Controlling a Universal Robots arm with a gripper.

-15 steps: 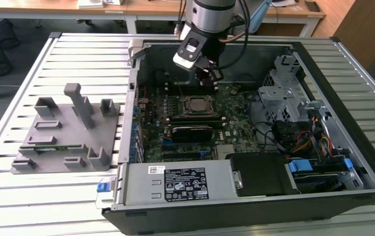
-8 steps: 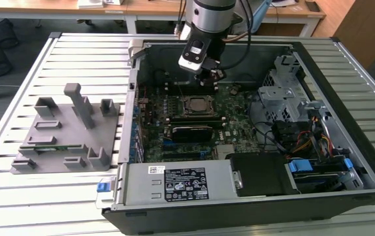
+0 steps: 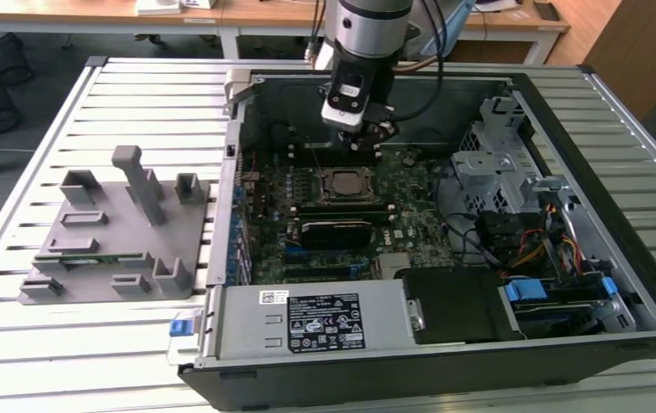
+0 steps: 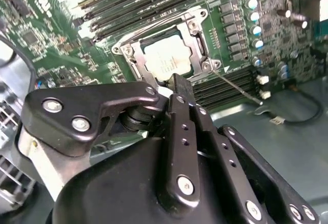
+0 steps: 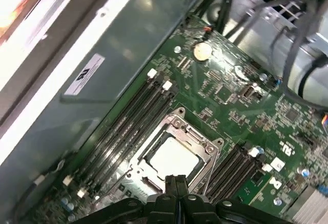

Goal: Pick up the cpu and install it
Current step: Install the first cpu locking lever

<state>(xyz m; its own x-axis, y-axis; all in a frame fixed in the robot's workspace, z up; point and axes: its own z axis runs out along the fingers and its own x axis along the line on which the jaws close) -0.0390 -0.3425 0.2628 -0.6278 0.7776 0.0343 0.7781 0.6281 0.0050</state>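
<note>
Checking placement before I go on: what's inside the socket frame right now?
The cpu lies inside the socket frame, silvery top up, in both wrist views. The gripper covers its near edge, and the contacts beneath it cannot be seen.

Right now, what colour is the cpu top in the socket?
Silvery-white, with a thin darker rim. The cpu shows best in the first wrist view, seated inside the socket frame.

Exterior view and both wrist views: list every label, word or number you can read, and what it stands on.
No text can be quoted.
Black label on the power supply: print too small.
Small white sticker beside it: too small.
Case-wall sticker, first wrist view: blurred.
cpu seated in its socket: no legible marking.
Motherboard lettering: too small.
</note>
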